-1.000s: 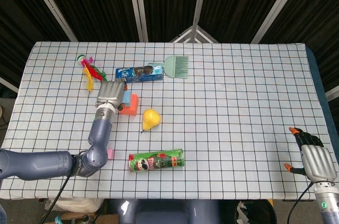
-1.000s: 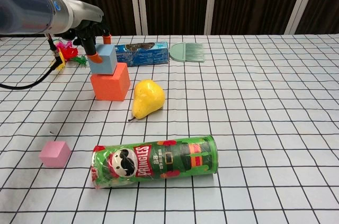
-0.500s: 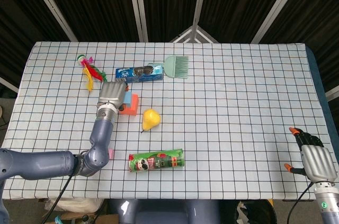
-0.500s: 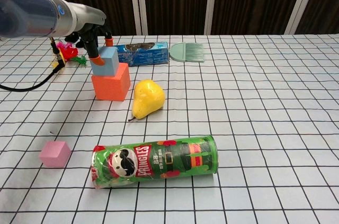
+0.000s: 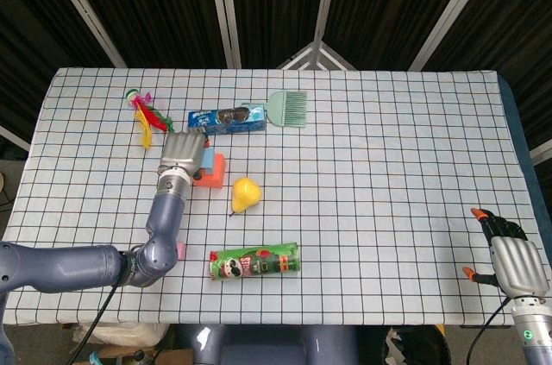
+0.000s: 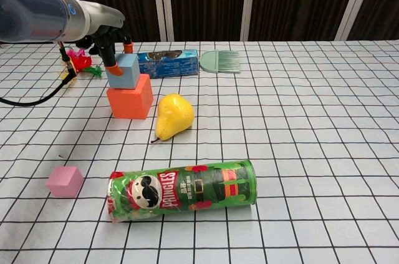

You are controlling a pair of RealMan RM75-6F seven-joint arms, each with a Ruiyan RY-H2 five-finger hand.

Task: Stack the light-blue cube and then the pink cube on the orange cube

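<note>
The small light-blue foam cube (image 6: 123, 70) sits on top of the larger orange foam cube (image 6: 129, 102), offset toward the orange cube's left rear edge. From the head view the robot's left hand (image 5: 182, 154) covers most of the light-blue cube, leaving only a sliver (image 5: 207, 159) beside the orange cube (image 5: 211, 172). In the chest view the left hand (image 6: 107, 42) has an orange-tipped finger (image 6: 115, 67) against the light-blue cube's front face and another above its rear edge; whether they pinch it or merely touch it cannot be told.

Compared with half a second ago, the light-blue cube sits much the same on the orange cube, and the hand is nearly where it was.

The small pink foam cube (image 6: 64, 181) lies well in front of the orange cube, to its left; the head view shows only a pink edge (image 5: 179, 249) behind the left forearm. The right hand (image 5: 514, 259) appears only in the head view, far right of the orange cube at the checked tablecloth's (image 5: 388, 175) edge, fingers open with nothing in them.

A yellow pear (image 6: 172, 116) lies just right of the orange cube; a green Pringles can (image 6: 181, 190) lies on its side in front. Behind the orange cube are a blue biscuit packet (image 6: 168, 62), a mint-green plastic brush (image 6: 222, 61), and a partly hidden red-and-yellow feathered toy (image 6: 80, 61).
</note>
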